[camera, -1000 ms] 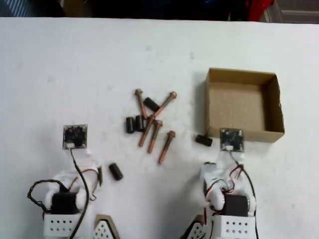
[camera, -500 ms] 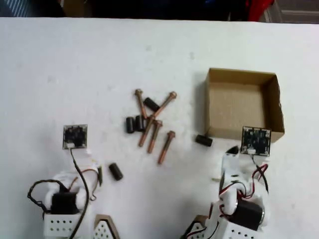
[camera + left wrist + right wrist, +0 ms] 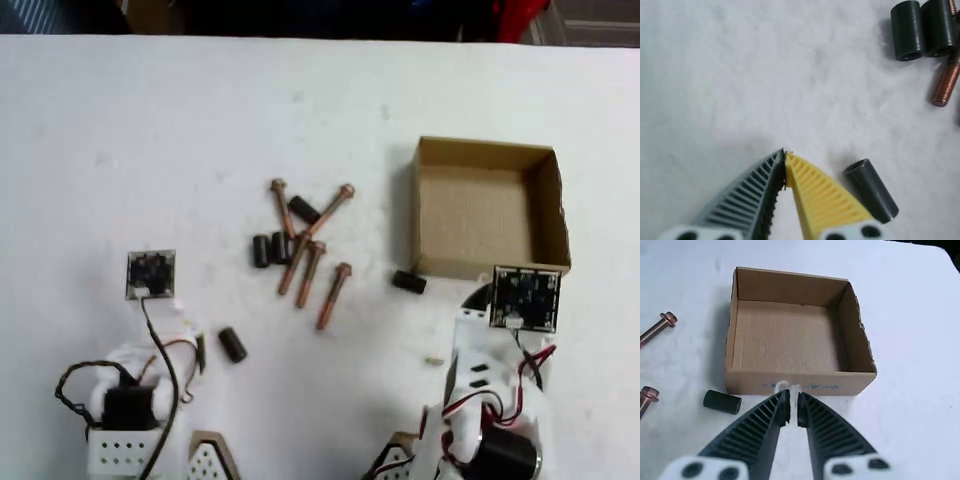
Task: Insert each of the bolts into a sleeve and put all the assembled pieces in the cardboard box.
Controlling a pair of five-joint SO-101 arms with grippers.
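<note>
The cardboard box (image 3: 470, 215) sits open on the white surface (image 3: 150, 120). All the bolts and sleeves lie outside it on the surface.

The right claw (image 3: 790, 410) is low, just in front of the box's near wall, and points at that wall. Its two dark fingers are closed almost all the way, with only a thin slit between them. They grip nothing.

One black sleeve (image 3: 722, 402) lies on its side just beside the box's near corner, on the side where the bolts are.

The copper bolts (image 3: 312, 250) lie in a loose heap near the box, out past that same side. Five can be counted, and some of them cross and touch. A pair of sleeves (image 3: 261, 250) lies side by side at the edge of the heap farthest from the box. Another sleeve (image 3: 305, 210) lies between two bolts, near their heads. No bolt is inside a sleeve yet.

The last sleeve (image 3: 871, 190) lies alone, farther from the box than the heap. The left claw (image 3: 785, 159) is just beside this sleeve and well apart from the box. Its grey finger and yellow finger meet at the tips, so it is closed and holds nothing.
</note>
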